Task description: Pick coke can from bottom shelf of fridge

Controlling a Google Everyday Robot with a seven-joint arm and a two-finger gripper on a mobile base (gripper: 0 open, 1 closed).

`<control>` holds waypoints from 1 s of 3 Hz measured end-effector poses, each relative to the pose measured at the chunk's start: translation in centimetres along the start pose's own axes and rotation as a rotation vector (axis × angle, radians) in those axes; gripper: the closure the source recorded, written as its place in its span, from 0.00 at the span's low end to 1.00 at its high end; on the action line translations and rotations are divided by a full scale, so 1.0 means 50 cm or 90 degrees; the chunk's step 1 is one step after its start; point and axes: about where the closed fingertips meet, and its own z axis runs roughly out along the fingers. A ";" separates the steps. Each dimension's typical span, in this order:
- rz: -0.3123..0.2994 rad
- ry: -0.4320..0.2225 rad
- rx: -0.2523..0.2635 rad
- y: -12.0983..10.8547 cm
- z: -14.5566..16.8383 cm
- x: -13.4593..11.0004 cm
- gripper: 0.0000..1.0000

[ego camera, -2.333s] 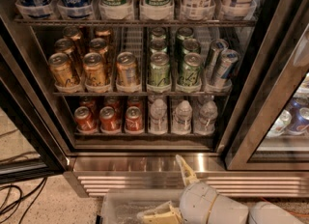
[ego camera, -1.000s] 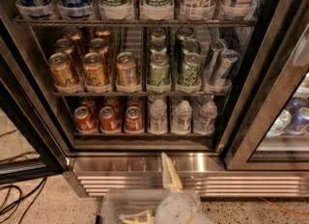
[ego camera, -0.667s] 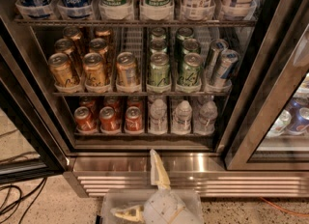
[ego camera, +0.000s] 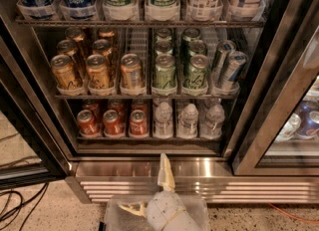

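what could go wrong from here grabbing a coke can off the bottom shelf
The gripper, low in front of the fridge, must rise past the bottom shelf front rail and might clip it. The coke cans stand packed side by side, so it may knock a neighbour or the clear bottles beside them.

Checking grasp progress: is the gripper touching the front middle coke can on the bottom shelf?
Apart. The camera view shows the gripper low before the fridge's steel base, with the bottom shelf rail and sill between it and the coke can.
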 end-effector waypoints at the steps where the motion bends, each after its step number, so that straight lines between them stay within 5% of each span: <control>1: 0.000 0.000 0.000 0.000 0.000 0.000 0.00; 3: 0.032 0.030 0.035 -0.009 0.033 0.077 0.00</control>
